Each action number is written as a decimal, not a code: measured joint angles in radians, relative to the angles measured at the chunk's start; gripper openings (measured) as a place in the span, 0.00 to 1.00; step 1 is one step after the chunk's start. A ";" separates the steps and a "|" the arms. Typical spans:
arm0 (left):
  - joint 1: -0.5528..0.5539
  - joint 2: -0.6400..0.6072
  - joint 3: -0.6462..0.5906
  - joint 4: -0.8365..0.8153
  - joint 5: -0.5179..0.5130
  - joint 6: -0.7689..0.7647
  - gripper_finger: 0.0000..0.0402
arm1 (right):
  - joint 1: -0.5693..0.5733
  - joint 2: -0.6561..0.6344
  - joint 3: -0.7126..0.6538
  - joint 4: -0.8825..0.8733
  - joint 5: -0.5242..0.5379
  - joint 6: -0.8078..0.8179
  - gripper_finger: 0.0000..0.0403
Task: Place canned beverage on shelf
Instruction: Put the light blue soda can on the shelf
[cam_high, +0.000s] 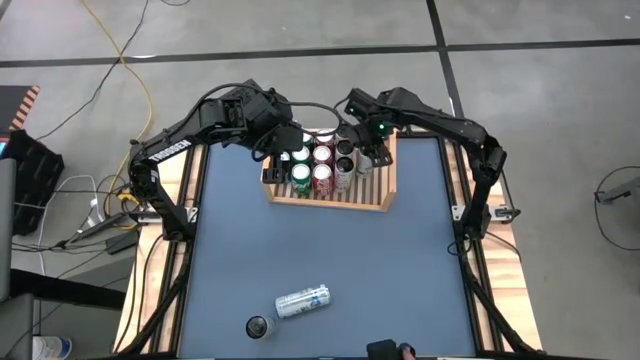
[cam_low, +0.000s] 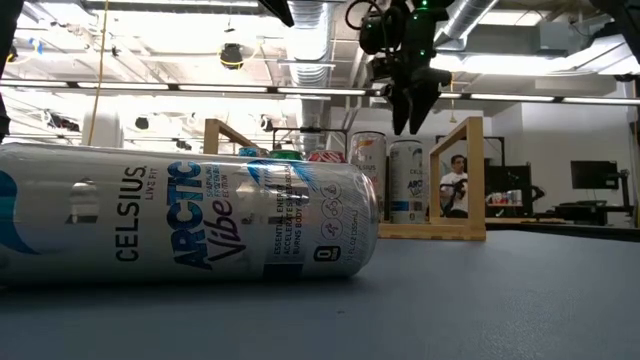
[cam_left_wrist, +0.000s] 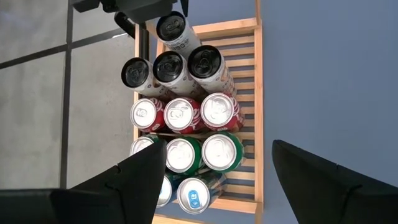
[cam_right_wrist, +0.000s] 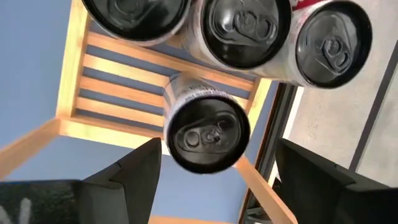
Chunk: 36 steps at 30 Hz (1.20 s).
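Right fingers (cam_right_wrist: 214, 168) spread wide, empty, poised straight above a black-topped can (cam_right_wrist: 208, 132) standing alone on the shelf (cam_high: 330, 198), beside a row of three more. Left fingers (cam_left_wrist: 217, 171) also wide and empty, above the green and red cans. Shelf sits under both; desk (cam_high: 330, 250) stretches away toward the near edge. Step in hand looks like release and retreat. Next: travel well away to the white can (cam_high: 302, 301) lying on its side, and a small dark can (cam_high: 260, 326) near it.
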<state>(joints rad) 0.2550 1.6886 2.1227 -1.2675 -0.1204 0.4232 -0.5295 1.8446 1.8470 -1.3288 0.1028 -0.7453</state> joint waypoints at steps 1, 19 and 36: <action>0.000 0.000 0.000 0.000 0.000 0.000 0.69 | -0.003 0.000 0.000 -0.001 0.000 -0.003 0.74; 0.000 0.000 0.000 0.000 -0.073 0.005 0.69 | 0.070 -0.140 0.005 0.009 0.032 0.132 0.84; 0.000 0.000 0.000 0.001 -0.079 -0.018 0.69 | 0.088 -0.139 0.003 0.165 0.273 -0.066 0.83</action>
<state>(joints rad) 0.2554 1.6882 2.1227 -1.2667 -0.1989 0.4047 -0.4415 1.7054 1.8503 -1.1643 0.3761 -0.8113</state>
